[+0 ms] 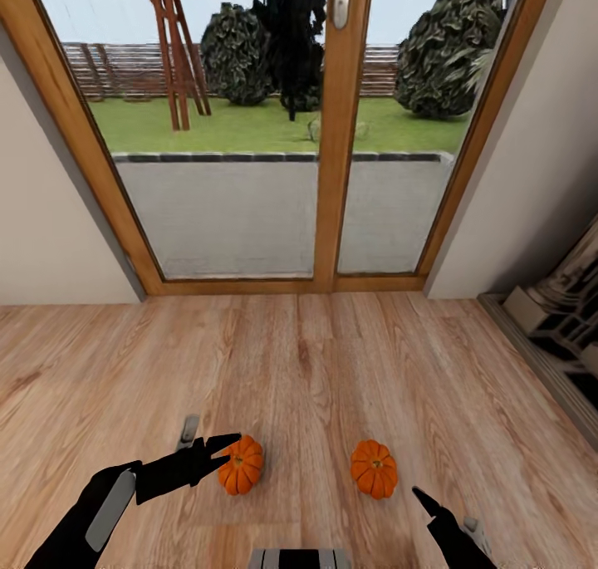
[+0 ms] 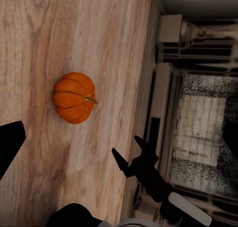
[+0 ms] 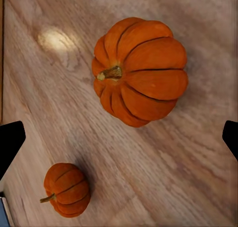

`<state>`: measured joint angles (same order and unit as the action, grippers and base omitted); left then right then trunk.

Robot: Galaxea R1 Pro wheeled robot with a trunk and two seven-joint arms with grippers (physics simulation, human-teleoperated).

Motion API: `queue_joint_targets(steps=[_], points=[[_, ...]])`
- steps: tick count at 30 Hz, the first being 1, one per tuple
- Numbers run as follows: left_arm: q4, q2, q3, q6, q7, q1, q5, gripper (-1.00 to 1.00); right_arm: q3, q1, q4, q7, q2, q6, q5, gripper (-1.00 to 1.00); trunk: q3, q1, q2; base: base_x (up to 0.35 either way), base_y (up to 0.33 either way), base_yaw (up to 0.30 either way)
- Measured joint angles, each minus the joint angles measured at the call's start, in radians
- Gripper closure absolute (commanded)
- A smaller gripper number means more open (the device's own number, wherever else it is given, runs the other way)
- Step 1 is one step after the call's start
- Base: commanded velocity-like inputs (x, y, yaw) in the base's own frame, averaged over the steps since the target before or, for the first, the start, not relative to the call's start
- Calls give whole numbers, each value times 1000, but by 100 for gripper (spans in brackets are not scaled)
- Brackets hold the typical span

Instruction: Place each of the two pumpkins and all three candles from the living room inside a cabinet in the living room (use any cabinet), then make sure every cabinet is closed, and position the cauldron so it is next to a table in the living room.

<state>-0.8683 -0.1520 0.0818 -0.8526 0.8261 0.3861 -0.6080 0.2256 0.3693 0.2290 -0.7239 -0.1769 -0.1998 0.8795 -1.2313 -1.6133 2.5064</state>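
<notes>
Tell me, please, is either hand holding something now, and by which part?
Nothing is held. The left hand is open beside the left pumpkin; the right hand is apart from the right pumpkin.

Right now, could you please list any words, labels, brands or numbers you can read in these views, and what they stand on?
None: no readable text, label, brand or number stands on anything.
The two pumpkins are plain orange.
The wooden floor and glass door frame carry no markings.

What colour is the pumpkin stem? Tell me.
Brownish tan, on the bright-orange pumpkin; the right wrist view shows it best.
</notes>
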Motion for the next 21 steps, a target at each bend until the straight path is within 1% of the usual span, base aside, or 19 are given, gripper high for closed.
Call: queue_joint_targets(steps=[9, 18, 21], points=[[0, 0, -1, 0, 0, 0, 0, -100, 3, 0, 0, 0, 1, -3, 2, -100, -35, -4, 2, 0, 0, 0], [-9, 0, 3, 1, 2, 0, 0, -100, 4, 0, 0, 0, 1, -3, 2, -100, -35, -4, 2, 0, 0, 0], [-9, 0, 4, 0, 2, 0, 0, -100, 3, 0, 0, 0, 0, -3, 2, -100, -35, -4, 2, 116, 51, 0]])
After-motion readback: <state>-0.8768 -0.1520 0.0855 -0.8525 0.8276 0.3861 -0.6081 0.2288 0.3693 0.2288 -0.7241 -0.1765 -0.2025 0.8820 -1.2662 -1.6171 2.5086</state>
